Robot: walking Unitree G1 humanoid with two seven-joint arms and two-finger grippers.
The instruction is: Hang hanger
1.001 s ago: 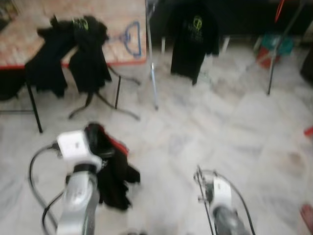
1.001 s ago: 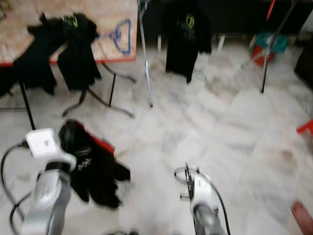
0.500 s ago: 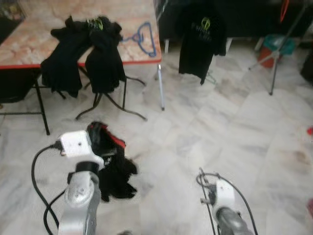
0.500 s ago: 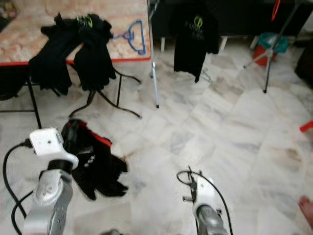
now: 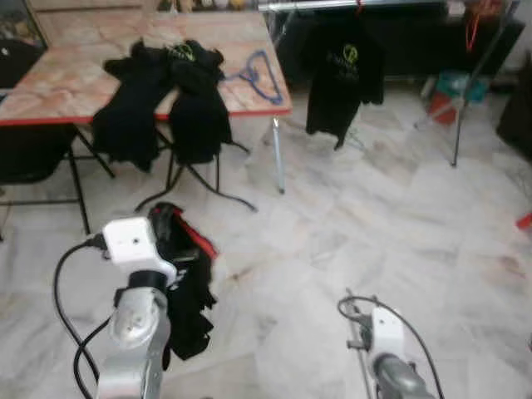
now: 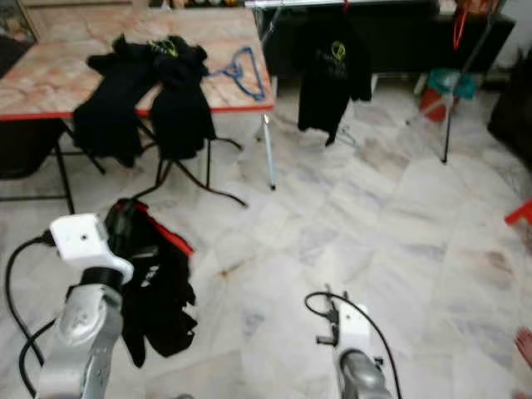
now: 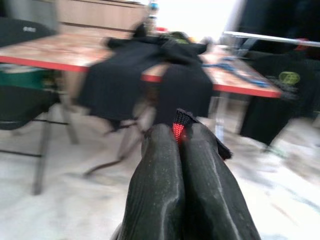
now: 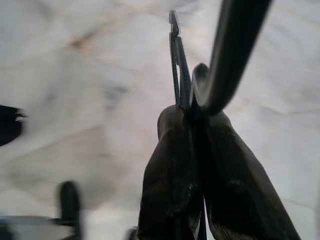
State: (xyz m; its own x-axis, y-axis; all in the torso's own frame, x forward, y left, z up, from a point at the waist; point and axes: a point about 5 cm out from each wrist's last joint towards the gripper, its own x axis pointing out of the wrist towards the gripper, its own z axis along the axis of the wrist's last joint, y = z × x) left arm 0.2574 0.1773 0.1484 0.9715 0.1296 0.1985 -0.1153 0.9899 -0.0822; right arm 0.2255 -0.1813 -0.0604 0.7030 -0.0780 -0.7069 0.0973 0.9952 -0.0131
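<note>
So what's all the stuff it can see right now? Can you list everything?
Table: one, marbled top with red edge, far left.
Black garments: a heap, draped over the table's front edge.
Blue hanger: one, lying on the table beside the garments.
Clothes rail: one, silver, at the back.
Hung T-shirt: one, black with green logo, on the rail.
Carried garment: one, black with red trim, hanging at the left arm.
Floor: pale marble tiles.
Left claw: shut on the carried garment.
Right claw: shut on a thin dark hook.
</note>
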